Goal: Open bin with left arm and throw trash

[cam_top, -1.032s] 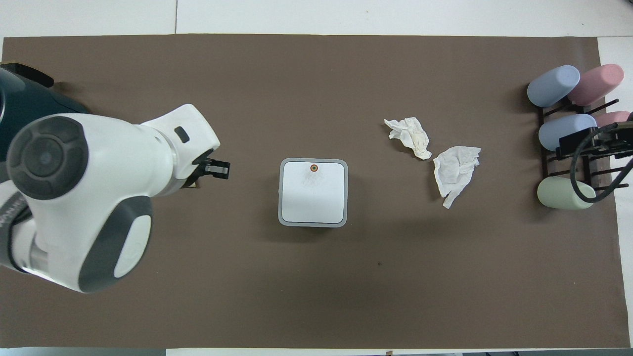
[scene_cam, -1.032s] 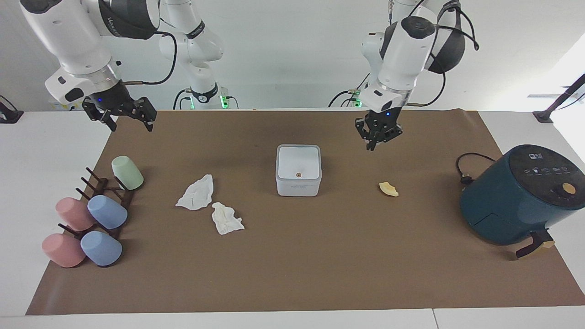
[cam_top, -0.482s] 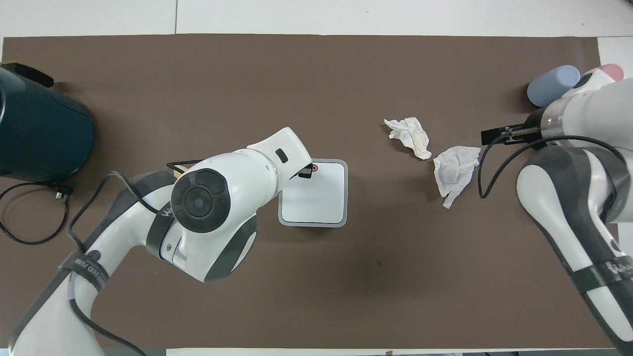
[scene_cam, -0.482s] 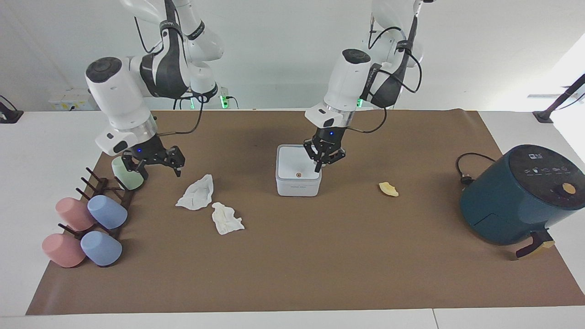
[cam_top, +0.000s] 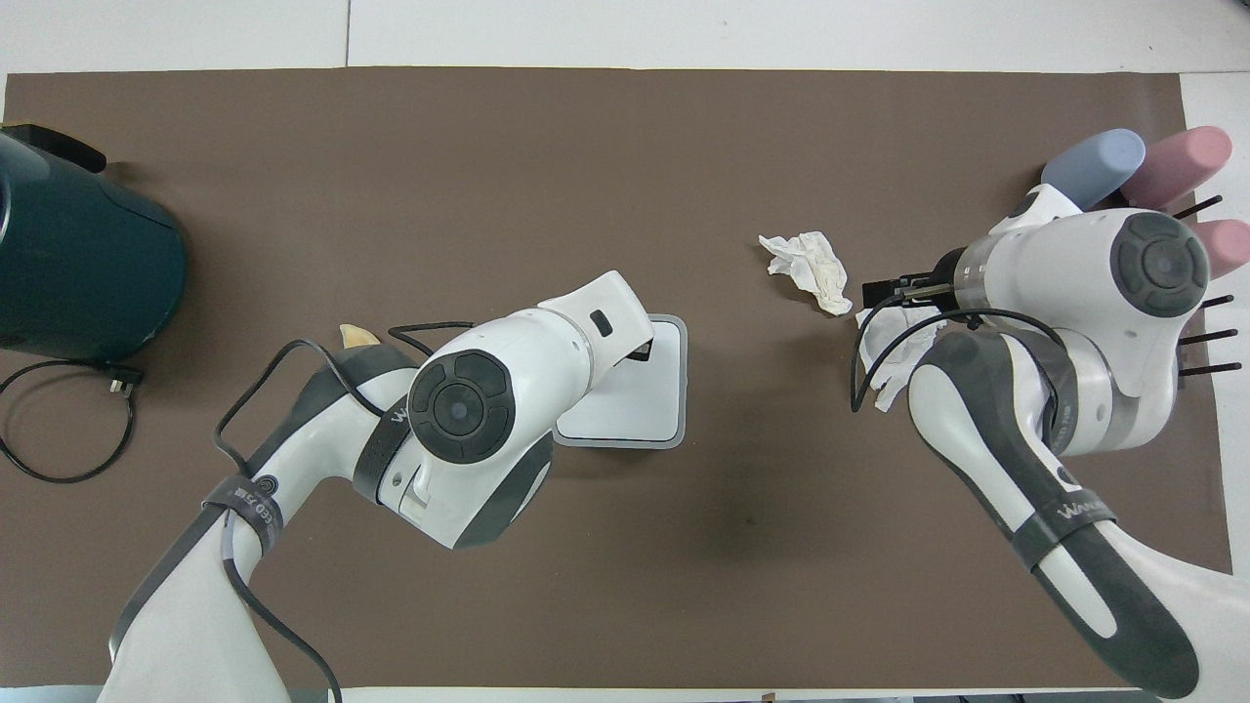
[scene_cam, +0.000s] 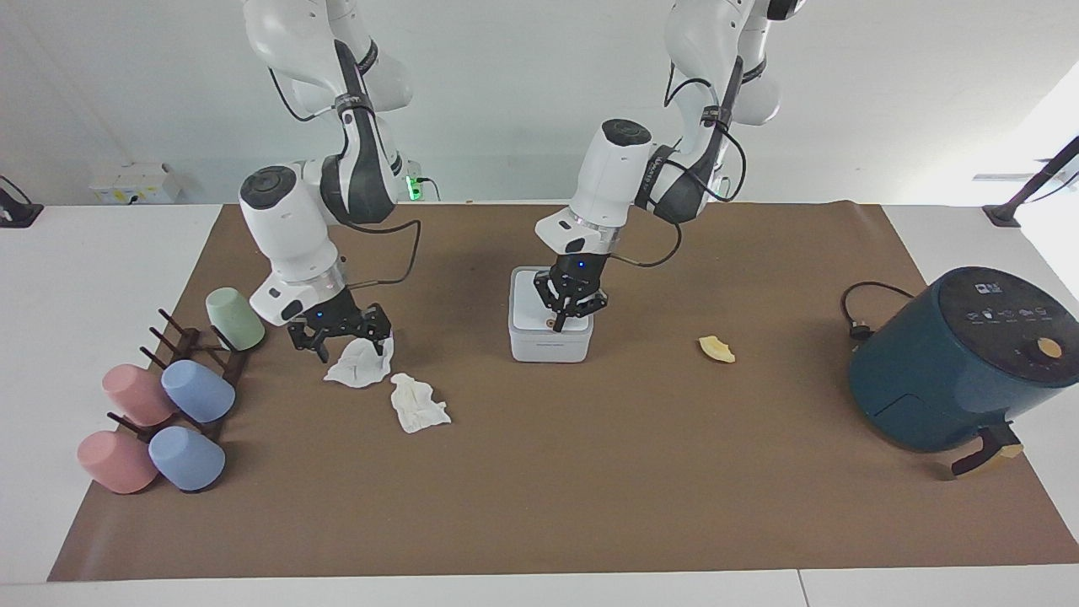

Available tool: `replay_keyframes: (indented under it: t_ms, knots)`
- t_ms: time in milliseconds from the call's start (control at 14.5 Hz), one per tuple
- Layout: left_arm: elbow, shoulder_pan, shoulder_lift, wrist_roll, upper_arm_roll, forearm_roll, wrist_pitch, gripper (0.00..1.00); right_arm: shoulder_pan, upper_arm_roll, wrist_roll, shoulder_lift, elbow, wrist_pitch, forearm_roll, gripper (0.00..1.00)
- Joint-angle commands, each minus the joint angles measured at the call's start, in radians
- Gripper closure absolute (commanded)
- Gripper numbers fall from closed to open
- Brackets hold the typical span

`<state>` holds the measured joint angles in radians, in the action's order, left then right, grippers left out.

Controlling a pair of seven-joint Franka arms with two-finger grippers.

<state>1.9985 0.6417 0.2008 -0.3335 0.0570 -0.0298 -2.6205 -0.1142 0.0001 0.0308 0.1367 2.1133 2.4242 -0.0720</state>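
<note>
Moved since half a second ago: both arms, each lower and farther out over the brown mat (scene_cam: 590,497).

Left gripper (scene_cam: 566,319): now down at the lid of the bin (scene_cam: 548,346), over the edge with the tiny orange dot, at or just above the surface. Open or closed: closed.

Right gripper (scene_cam: 350,344): now low over the first tissue (scene_cam: 358,368), with the jaws spread wide on either side of its upper edge. Grips nothing; contact with the paper cannot be told.

Bin: white and squarish, mid-mat, lid flat and shut.

Trash, all lying on the mat:
- first tissue, toward the right arm's end of the table, between the bin and the cup rack (scene_cam: 198,354);
- second tissue (scene_cam: 417,406), just beside the first and farther from the robots, untouched;
- pale yellow food scrap (scene_cam: 716,348), toward the left arm's end, between the bin and the dark teal air fryer (scene_cam: 944,379), well apart from both.

Cup rack: carries pastel cups, one green (scene_cam: 234,319), two blue, two pink, at the right arm's end.

Overhead view: left arm covers part of the bin (cam_top: 656,391); right gripper (cam_top: 884,291) sits over the first tissue (cam_top: 884,356).
</note>
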Motion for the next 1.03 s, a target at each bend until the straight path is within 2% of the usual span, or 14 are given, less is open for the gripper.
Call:
replay_keyframes:
  t_ms: [0,69,206,344,482,688,963]
  knots:
    - [0.014,0.023,0.011,-0.002,-0.016,-0.004,-0.001,1.00,-0.042,-0.002,-0.006,0.004,0.053,0.084,-0.014,0.00]
    - [0.022,0.033,0.005,-0.002,-0.016,-0.004,0.020,1.00,-0.047,-0.003,0.003,0.011,0.056,0.088,-0.012,0.00]
    - [0.011,0.035,-0.013,0.005,-0.019,-0.004,0.155,1.00,-0.038,-0.005,0.003,0.008,0.077,0.084,0.000,0.00]
    - [0.013,0.023,-0.084,0.008,-0.019,-0.004,0.284,1.00,-0.039,-0.006,0.003,0.001,0.109,0.114,0.014,0.00]
    - [0.011,0.010,-0.145,0.013,-0.023,-0.004,0.405,1.00,-0.038,-0.006,0.000,0.030,0.117,0.122,0.058,0.00]
    - [0.013,-0.072,-0.236,0.028,-0.022,-0.004,0.565,1.00,-0.045,-0.009,0.001,0.055,0.114,0.156,0.115,0.00]
    - [0.010,-0.229,-0.310,0.027,-0.025,-0.004,0.686,1.00,-0.036,-0.008,-0.002,0.054,0.122,0.158,0.153,0.00]
